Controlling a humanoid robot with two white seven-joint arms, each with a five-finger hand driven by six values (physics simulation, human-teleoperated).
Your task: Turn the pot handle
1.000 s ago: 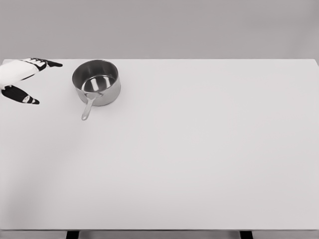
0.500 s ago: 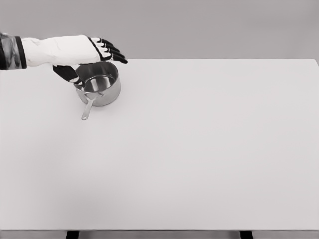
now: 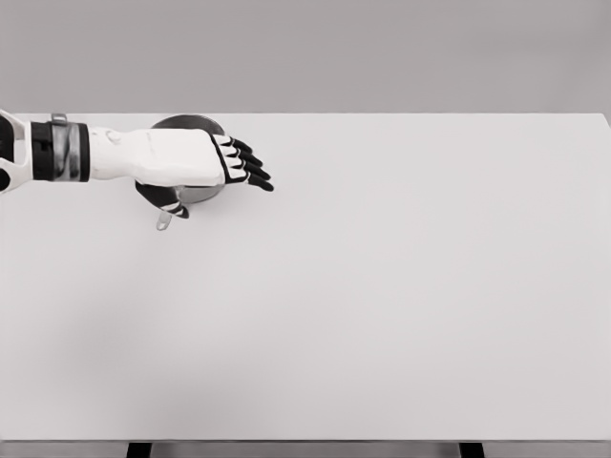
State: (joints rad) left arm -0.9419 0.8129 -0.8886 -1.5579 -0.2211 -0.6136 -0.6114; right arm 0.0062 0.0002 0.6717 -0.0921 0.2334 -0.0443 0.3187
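Note:
A steel pot (image 3: 187, 121) stands at the far left of the white table (image 3: 382, 286). Only its back rim, a sliver of its front wall and the tip of its handle (image 3: 162, 225) show, the handle pointing toward the front left. My left hand (image 3: 224, 191) hovers across the pot, reaching in from the left edge. Its fingers (image 3: 250, 170) stretch out to the right past the pot's rim, and the dark thumb (image 3: 164, 199) hangs down over the handle's base. The hand is open and holds nothing. The right arm is out of view.
The table's back edge runs just behind the pot, and its left edge lies close by. Two dark table legs show at the bottom edge.
My left hand has come forward and down from behind the pot's back rim, and it now covers most of the pot. The pot itself has not moved.

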